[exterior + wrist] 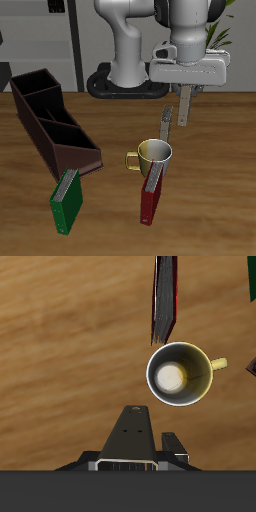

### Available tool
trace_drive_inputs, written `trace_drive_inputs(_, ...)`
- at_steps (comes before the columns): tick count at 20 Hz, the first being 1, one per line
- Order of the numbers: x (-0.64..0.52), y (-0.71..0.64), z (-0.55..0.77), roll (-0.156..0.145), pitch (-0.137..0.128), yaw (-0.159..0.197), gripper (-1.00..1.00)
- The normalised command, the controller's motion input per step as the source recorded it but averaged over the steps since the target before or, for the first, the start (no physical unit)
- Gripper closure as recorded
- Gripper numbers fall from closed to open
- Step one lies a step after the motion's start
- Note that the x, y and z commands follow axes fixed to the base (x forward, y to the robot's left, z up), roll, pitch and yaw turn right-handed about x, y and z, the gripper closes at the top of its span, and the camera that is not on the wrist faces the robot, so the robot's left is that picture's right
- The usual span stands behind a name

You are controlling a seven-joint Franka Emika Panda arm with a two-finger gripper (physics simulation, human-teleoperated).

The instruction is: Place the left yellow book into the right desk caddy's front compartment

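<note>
Green book [67, 200]: nearest the front edge of the wooden surface [220, 205], standing upright, clear of the near end of the right desk caddy [42, 128].
Red book [151, 197]: also near the front, upright, just in front of the mug; the wrist view shows its edge just beside the mug's rim.
Mug [155, 153]: yellow-green, pale inside, standing upright mid-surface.
Right desk caddy: long dark maroon open box with partitions, running diagonally toward the back; every compartment looks empty.
Left yellow book [166, 122]: greyish-tan, slightly tilted, held in the claw above the surface, well apart from the caddy.
Claw [184, 112]: pointing down, pinching the yellow book.
</note>
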Motion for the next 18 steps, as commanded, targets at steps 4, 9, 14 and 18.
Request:
trace_drive_inputs(4, -0.30, -0.22, 0.53, 0.004, -0.035, 0.117, 1.00)
trace_drive_inputs(9, -0.18, -0.33, 0.16, -0.025, 0.028, 0.061, 1.00)
trace_drive_inputs(14, -0.25, -0.44, 0.10, -0.055, -0.010, 0.111, 1.00)
trace_drive_inputs(18, -0.27, -0.43, 0.05, -0.023, 0.003, 0.158, 1.00)
